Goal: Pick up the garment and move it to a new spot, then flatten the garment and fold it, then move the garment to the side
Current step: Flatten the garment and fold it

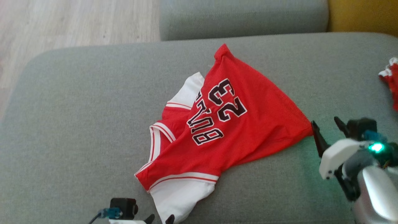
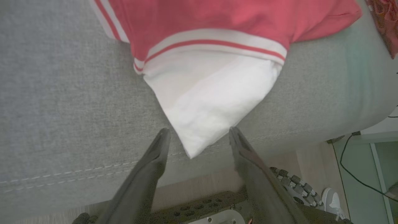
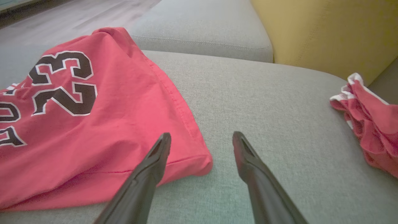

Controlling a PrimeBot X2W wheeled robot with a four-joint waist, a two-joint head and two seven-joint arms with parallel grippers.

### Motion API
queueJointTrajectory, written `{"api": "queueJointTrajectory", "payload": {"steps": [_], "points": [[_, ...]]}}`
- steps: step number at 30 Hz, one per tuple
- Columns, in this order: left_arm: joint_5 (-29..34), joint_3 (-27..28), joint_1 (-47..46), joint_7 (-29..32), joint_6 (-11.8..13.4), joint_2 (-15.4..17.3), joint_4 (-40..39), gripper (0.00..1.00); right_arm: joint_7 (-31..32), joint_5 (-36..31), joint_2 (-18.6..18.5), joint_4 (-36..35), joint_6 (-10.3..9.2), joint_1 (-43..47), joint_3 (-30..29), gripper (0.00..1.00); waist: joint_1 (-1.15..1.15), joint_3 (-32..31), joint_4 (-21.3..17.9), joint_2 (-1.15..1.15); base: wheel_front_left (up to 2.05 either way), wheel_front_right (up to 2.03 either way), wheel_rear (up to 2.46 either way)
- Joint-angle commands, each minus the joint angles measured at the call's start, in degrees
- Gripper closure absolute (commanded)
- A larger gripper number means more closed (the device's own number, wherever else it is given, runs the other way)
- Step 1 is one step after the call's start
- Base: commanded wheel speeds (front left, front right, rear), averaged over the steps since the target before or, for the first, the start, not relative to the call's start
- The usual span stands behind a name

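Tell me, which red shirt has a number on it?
The big red-and-white cloth jersey in the middle of the grey sofa cushion: it shows a black 23. The small crumpled red garment at the right edge shows none.

red cloth (image 1: 390,81) cut by edge, left gripper (image 1: 160,219) mostly cropped

2 seats here, both grey woven fabric. big cushion (image 1: 77,124) up front with rounded corners, smaller cushion (image 1: 242,18) butted against its far edge. Pale wood-plank floor (image 1: 62,21) off to far left. Mustard-yellow panel (image 1: 363,15) far right, rising beside smaller cushion. Double stitched seam (image 2: 62,177) runs along big cushion's near edge, dark cable (image 2: 345,165) lying loose on floor below it. Light soft, pretty even.
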Motion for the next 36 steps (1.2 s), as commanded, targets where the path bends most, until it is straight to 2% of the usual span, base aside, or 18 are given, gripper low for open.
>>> {"api": "queueJointTrajectory", "payload": {"steps": [1, 11, 24, 36], "points": [[-0.19, 1.41, -2.33, 0.09, 0.10, -0.08, -1.50, 0.00, 0.62, -0.26, -1.60, -0.90, -0.04, -3.72, 1.39, 0.00, 0.00, 1.28, -0.04, 0.00, 0.00, 0.00, 0.00], [-1.58, 0.44, -5.60, 0.09, -0.16, -0.20, 2.42, 0.00, 6.68, 0.02, -0.81, 10.68, -0.04, -10.94, 0.85, 0.00, 0.00, 4.98, 0.85, 0.00, 0.00, 0.00, 0.00], [-2.14, 0.01, -7.39, -0.61, -0.39, -0.07, 4.26, 0.00, 2.57, -0.06, -0.05, 19.59, -0.04, -16.31, 2.69, 0.00, 0.00, 6.93, 2.25, 0.00, 0.00, 0.00, 0.00], [-2.52, -0.53, -7.16, -0.98, -0.24, 0.06, 4.78, 0.00, 0.65, 0.41, -0.38, 23.02, -0.04, -18.48, 4.52, 0.00, 0.00, 7.17, 2.69, 0.00, 0.00, 0.00, 0.00]]}}
